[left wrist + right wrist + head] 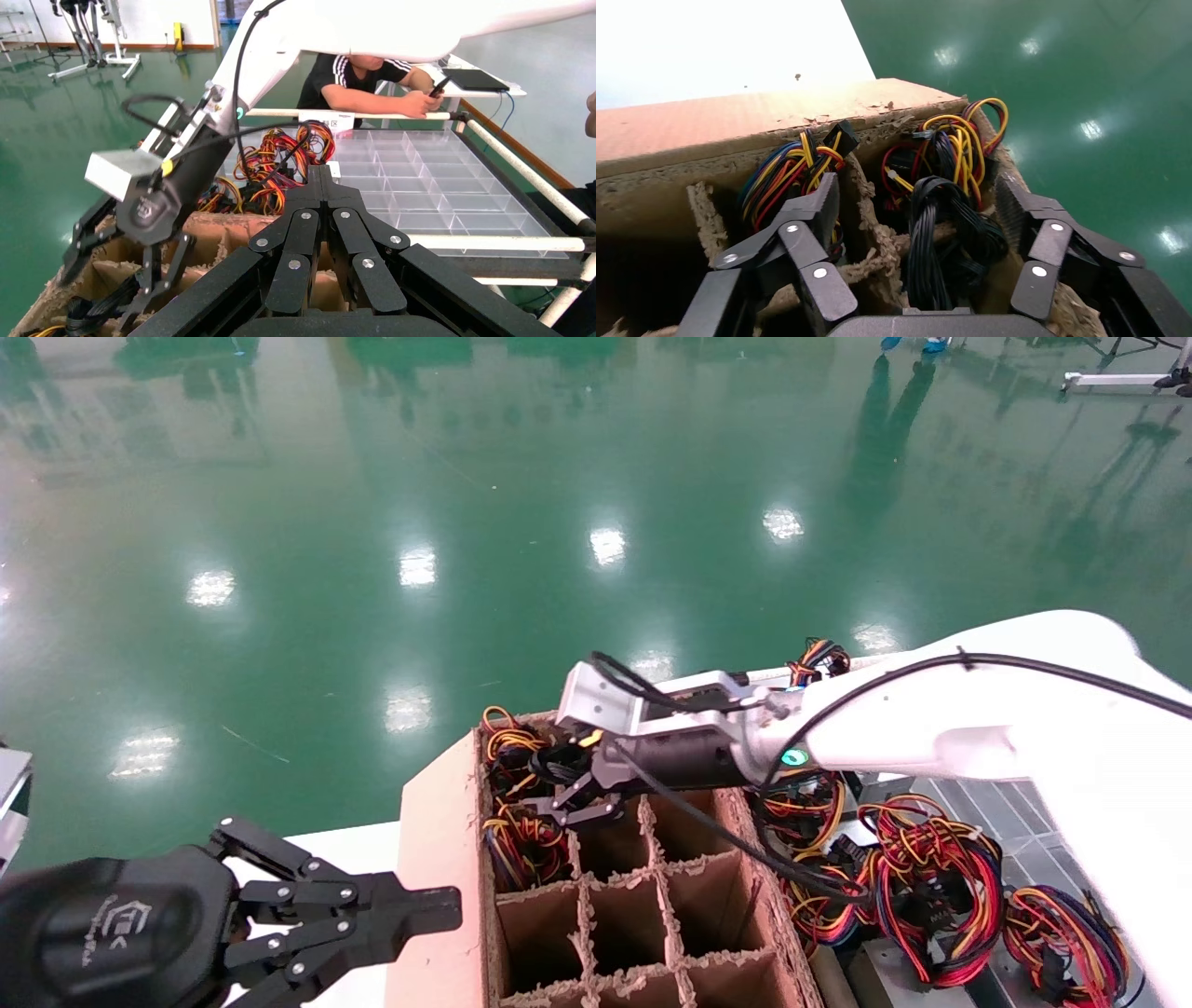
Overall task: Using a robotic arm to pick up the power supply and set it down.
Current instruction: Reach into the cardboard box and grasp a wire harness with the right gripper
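Observation:
The robotic arm, white with a green light, reaches in from the right over a cardboard divider box. Its right gripper is open at the box's far left cells, its two fingers standing either side of a bundle of black cables. That bundle belongs to the power supply, which sits down in a cell; its grey body is hidden. A frayed divider wall also lies between the fingers. My left gripper is shut and parked at the near left, just beside the box's outer wall.
Red-yellow wire bundles fill neighbouring cells. More units with coloured wires lie right of the box. A clear compartment tray and a seated person are beyond them. Green floor lies past the box's far edge.

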